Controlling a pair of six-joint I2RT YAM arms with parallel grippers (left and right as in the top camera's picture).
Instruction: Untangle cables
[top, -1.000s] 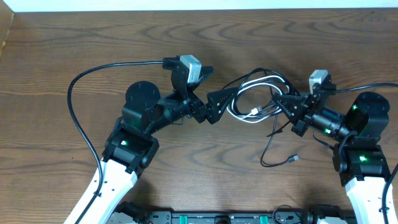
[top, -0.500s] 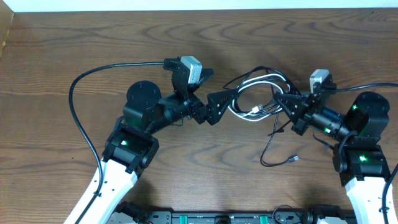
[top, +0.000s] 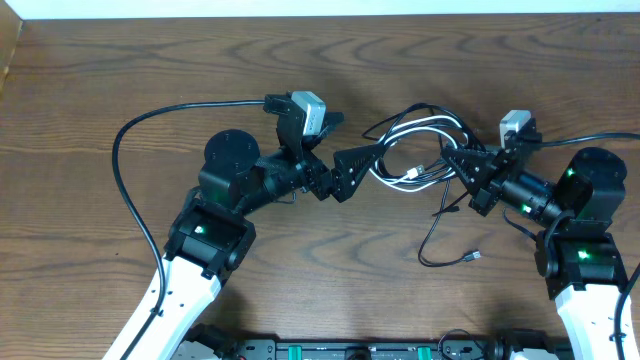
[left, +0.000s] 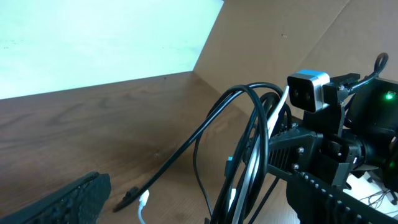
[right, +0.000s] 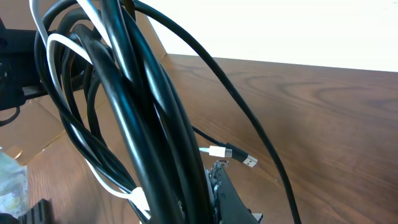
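A tangle of thin black cables and one white cable (top: 412, 150) hangs between my two arms at the table's middle. My right gripper (top: 458, 160) is shut on the bundle's right side. In the right wrist view the black loops (right: 143, 124) press against one of its fingers (right: 233, 196). A white plug (right: 216, 151) meets a black plug just past the fingertip. My left gripper (top: 345, 150) stands open at the bundle's left side. In the left wrist view the cords (left: 249, 155) pass between its wide jaws without touching them. A loose black tail (top: 450, 255) lies on the table.
The left arm's thick black cable (top: 120, 150) arcs over the left of the wooden table (top: 150, 60). The right arm's wrist camera (left: 308, 90) sits close behind the bundle. A pale wall runs along the table's far edge.
The left arm has barely moved. The right gripper keeps its hold and the cables have barely shifted.
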